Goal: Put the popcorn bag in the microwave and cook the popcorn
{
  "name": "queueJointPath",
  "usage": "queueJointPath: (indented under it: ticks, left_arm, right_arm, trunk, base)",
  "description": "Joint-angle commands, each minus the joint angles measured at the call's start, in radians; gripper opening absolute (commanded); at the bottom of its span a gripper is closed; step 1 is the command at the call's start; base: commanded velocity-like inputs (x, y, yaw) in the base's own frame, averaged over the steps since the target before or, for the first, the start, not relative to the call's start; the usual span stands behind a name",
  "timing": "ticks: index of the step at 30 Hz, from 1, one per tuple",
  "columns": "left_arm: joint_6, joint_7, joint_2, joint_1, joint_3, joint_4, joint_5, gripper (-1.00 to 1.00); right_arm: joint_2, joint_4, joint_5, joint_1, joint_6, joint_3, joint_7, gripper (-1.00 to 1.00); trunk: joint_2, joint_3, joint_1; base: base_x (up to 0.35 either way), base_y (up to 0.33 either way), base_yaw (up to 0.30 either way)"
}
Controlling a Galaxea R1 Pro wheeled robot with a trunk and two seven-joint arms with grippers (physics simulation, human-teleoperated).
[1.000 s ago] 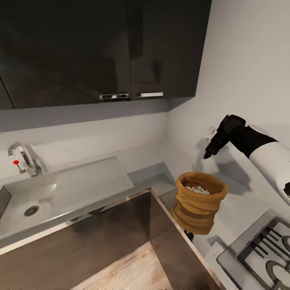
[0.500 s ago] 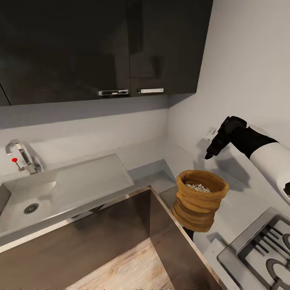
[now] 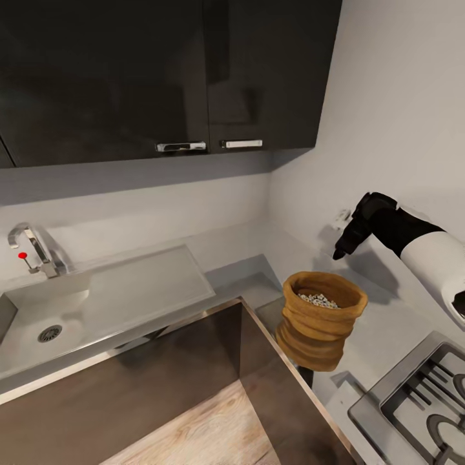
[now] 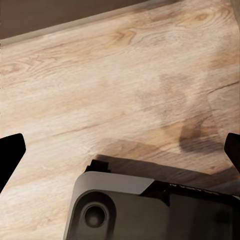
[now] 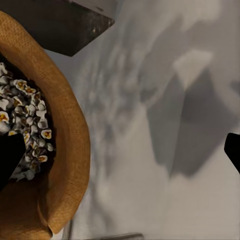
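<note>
The bag point(image 3: 321, 327), with popcorn point(image 3: 317, 299) inside, is sitting at the table's point(image 3: 387, 336) near edge, by the inner corner. Beyond it, the right pincer point(image 3: 340, 252) is hovering wide open and empty. The left pincer point(image 4: 120, 150) is hanging wide open over the floor point(image 4: 115, 85).

Definitely a home kitchen: sink point(image 3: 61, 309) with tap point(image 3: 29, 248) at left, dark wall cabinets point(image 3: 168, 71) up top, gas hob point(image 3: 426, 403) bottom right, grey countertop point(image 3: 387, 329) between.
</note>
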Motion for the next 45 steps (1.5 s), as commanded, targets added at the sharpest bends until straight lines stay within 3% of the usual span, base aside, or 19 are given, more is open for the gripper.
queueJointPath:
  ticks: [1,10,20,45]
  left_arm:
    - [-0.003,0.001,-0.001,-0.001,0.001,0.001,0.002,1.00]
    - [-0.003,0.001,-0.001,-0.001,0.001,0.001,0.002,1.00]
    - [-0.003,0.001,-0.001,-0.001,0.001,0.001,0.002,1.00]
    - [-0.003,0.001,-0.001,0.001,0.001,0.001,0.002,1.00]
  right_arm:
    - [-0.001,-0.002,0.009,0.000,0.001,0.003,0.008,1.00]
    - [-0.004,0.005,0.011,0.033,-0.026,0.000,0.000,1.00]
    - [0.000,0.122,0.021,0.036,-0.058,0.005,-0.047,1.00]
    - [-0.004,0.251,0.024,0.043,-0.060,0.012,-0.074,1.00]
  trunk:
    - [-0.002,-0.003,0.001]
    - [-0.002,-0.016,0.001]
    - [-0.002,-0.018,0.001]
    - [-0.002,-0.018,0.001]
  base:
    - [0.000,0.000,0.000]
    - [0.000,0.000,0.000]
    - [0.000,0.000,0.000]
    - [0.000,0.000,0.000]
